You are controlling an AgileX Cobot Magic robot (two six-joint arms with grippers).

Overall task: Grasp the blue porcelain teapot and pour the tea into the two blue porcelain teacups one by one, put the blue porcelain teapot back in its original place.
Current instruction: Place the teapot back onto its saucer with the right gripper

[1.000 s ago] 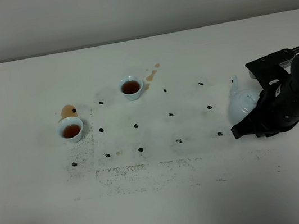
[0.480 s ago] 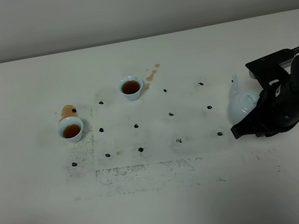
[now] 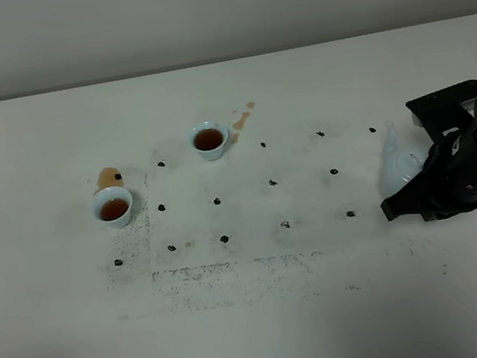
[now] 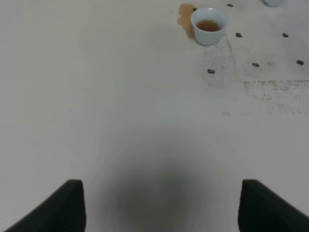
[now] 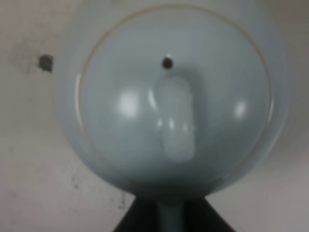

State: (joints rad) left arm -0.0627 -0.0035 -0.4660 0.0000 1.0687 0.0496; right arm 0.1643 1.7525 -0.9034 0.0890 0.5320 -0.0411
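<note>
The blue porcelain teapot (image 3: pixel 398 168) stands upright at the right of the table, spout pointing toward the back, half hidden by my black right arm (image 3: pixel 476 158). From above, the right wrist view is filled by the teapot (image 5: pixel 174 106) and its knobbed lid. My right gripper (image 5: pixel 170 216) is shut on its handle. Whether the pot rests on the table I cannot tell. Two blue porcelain teacups hold brown tea: one teacup (image 3: pixel 209 138) at the back middle, the other teacup (image 3: pixel 113 207) at the left. My left gripper (image 4: pixel 161 210) is open above bare table, well short of the left teacup (image 4: pixel 209 25).
Brown tea spills lie beside the left cup (image 3: pixel 109 175) and to the right of the back cup (image 3: pixel 242 117). Black dots in a grid (image 3: pixel 273 182) mark the white table (image 3: pixel 261 321). A pale wall runs behind the table's far edge.
My right arm has carried the teapot a little to the right and slightly toward the front. The cups and the left gripper have not moved.
</note>
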